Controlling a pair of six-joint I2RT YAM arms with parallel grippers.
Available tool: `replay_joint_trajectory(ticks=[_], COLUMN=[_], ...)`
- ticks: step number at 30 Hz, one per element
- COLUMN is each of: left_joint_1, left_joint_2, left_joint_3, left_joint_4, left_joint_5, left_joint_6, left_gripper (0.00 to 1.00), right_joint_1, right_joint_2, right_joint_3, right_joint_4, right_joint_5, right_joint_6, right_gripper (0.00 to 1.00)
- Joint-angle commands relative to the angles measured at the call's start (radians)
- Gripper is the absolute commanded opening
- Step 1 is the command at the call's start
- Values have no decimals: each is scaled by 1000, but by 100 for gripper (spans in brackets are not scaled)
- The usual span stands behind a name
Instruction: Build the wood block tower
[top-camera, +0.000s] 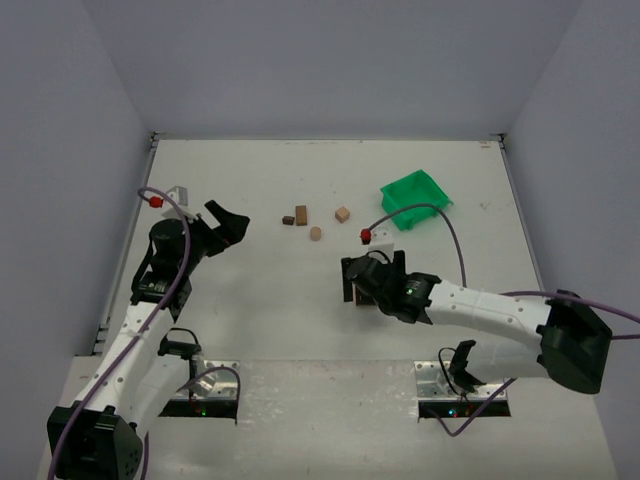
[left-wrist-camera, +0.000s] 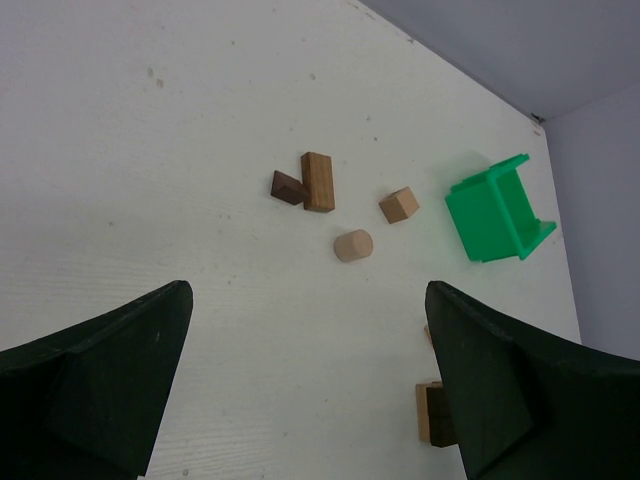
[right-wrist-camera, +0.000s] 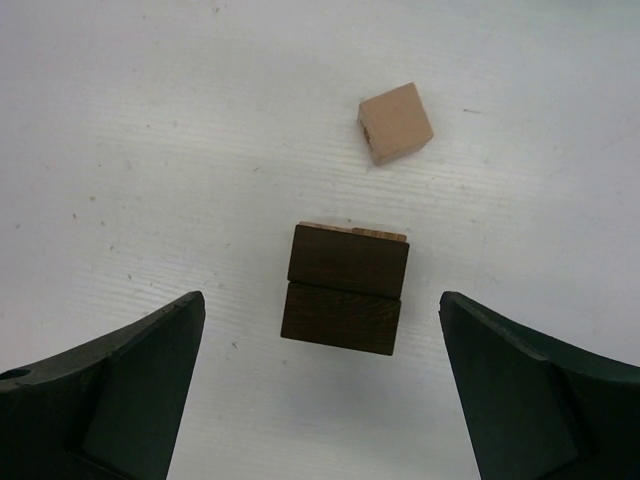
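The wood block tower (right-wrist-camera: 343, 290) is a low stack: dark brown blocks on top, with tan wood showing at its far edge. It stands on the table between the fingers of my right gripper (right-wrist-camera: 322, 300), which is open and clear of it on both sides. From above, the right gripper (top-camera: 368, 278) covers most of the tower (top-camera: 351, 291). A loose tan cube (right-wrist-camera: 396, 122) lies just beyond the tower. My left gripper (left-wrist-camera: 308, 290) is open and empty, hovering at the table's left (top-camera: 230, 222). Its right finger half hides the tower (left-wrist-camera: 428, 412).
At the table's middle back lie a small dark block (left-wrist-camera: 288, 187), a brown rectangular block (left-wrist-camera: 318, 181), a tan cube (left-wrist-camera: 399, 204) and a short tan cylinder (left-wrist-camera: 352, 245). A green plastic bin (top-camera: 415, 198) sits at the back right, upright.
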Motion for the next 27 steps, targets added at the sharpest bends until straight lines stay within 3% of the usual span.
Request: replay_joint_trajectory(ticks=[1, 8, 13, 27], left_joint_1=[-2, -83, -173, -179], left_joint_2=[77, 222, 280, 292], left_joint_3=[35, 96, 137, 163], left_joint_4=[46, 54, 43, 11], left_joint_5=[46, 20, -56, -129], left_joint_6=[-5, -11, -13, -2], left_gripper=[100, 100, 100, 100], right_joint_1=[-27, -275, -310, -377], right_joint_2=[-101, -139, -109, 150], right_joint_3=[-44, -74, -54, 128], right_joint_4=[48, 78, 159, 223], right_joint_5=[122, -142, -195, -364], right_joint_6=[-92, -154, -260, -422], right_gripper=[99, 99, 99, 99])
